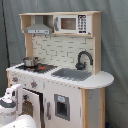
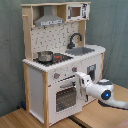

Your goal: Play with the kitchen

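You face a rigid, bulky kitchen (image 2: 60, 65); take its oven handle (image 2: 66, 87), beside the gripper (image 2: 80, 77), whose grip state I cannot tell.

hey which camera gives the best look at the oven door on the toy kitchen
The second exterior view. The oven door faces that camera, showing its window and the handle above it, with the gripper near its upper corner. In the first exterior view the oven door sits low at the first exterior view's left, angled and partly hidden behind the arm.
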Robot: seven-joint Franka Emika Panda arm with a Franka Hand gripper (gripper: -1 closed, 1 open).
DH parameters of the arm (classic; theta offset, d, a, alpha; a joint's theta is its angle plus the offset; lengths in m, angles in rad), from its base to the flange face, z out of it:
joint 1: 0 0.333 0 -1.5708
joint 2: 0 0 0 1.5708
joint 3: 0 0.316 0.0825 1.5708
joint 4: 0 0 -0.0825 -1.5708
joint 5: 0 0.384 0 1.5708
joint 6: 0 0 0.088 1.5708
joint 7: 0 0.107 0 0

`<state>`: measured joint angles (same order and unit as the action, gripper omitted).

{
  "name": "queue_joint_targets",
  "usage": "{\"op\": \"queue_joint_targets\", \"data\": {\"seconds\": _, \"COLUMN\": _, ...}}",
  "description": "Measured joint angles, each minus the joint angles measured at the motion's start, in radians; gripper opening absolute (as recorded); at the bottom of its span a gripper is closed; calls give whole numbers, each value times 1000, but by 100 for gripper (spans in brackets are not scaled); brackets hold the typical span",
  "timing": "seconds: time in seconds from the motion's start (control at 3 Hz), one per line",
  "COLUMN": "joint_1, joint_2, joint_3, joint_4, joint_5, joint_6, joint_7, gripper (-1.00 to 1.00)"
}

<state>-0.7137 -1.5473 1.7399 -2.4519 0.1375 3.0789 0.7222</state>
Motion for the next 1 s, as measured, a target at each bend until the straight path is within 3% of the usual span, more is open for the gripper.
{"op": "queue_joint_targets", "data": {"seconds": 1.0, "joint_1": 129, "joint_2": 0, "joint_3": -11, "joint_4": 40, "joint_5": -23, "joint_6": -258, "joint_7": 71, "gripper": -100}}
